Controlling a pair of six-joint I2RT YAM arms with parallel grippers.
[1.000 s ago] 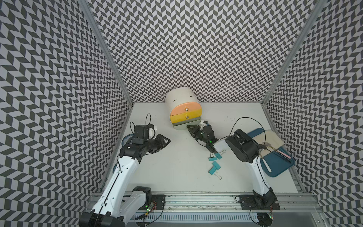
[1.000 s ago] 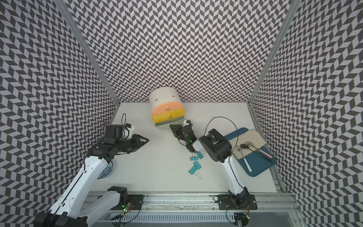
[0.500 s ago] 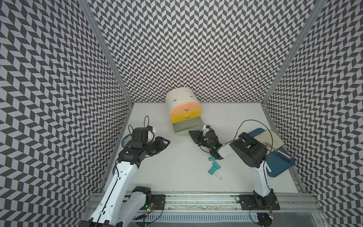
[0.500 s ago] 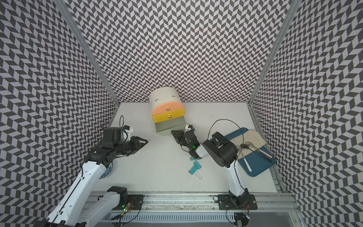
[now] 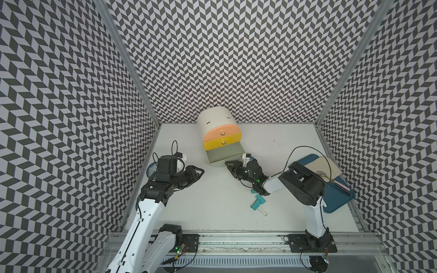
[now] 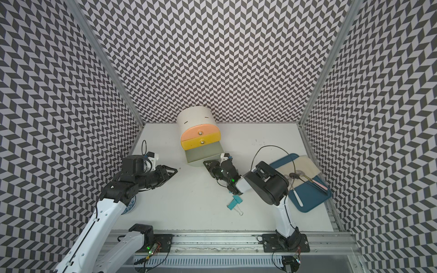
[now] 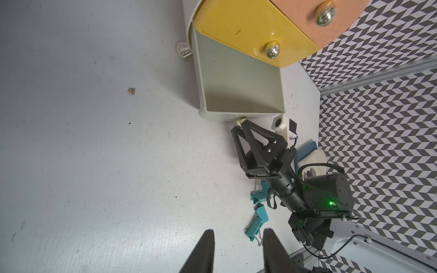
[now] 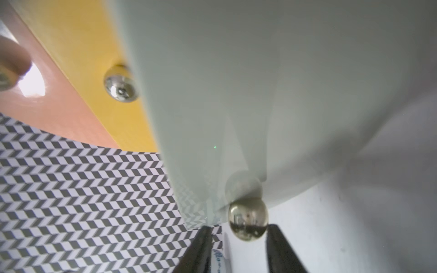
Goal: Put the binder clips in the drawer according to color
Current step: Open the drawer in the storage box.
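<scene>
The right end effector (image 8: 236, 236) sits at the front of the pulled-out grey drawer (image 5: 223, 153), the lowest of three in the white cabinet (image 5: 214, 120). Its jaws are parted to either side of the round metal knob (image 8: 248, 218). One fingertip is at the knob's edge and the other stands clear of it, so I read the end effector as open, not clamped. What shows of the drawer's inside is bare. The coming move turns on where the teal binder clips (image 5: 259, 203) lie: not ahead of this end effector but behind it, back along its own arm. They are on the desk (image 5: 212, 208), just beside and partly under the wrist. The clearest clip lies flat with its long axis slanting away from the drawer, teal body nearer the wrist and wire handle pointing toward the arm bases. The right arm is far the nearer, yet it would likely have to back off the knob and fold back on itself to reach them. The left end effector (image 5: 199, 171), jaws apart and holding nothing, hovers well apart from them. Its wrist view, though, has the clips roughly ahead of its fingertips, so either arm seems a plausible picker.
</scene>
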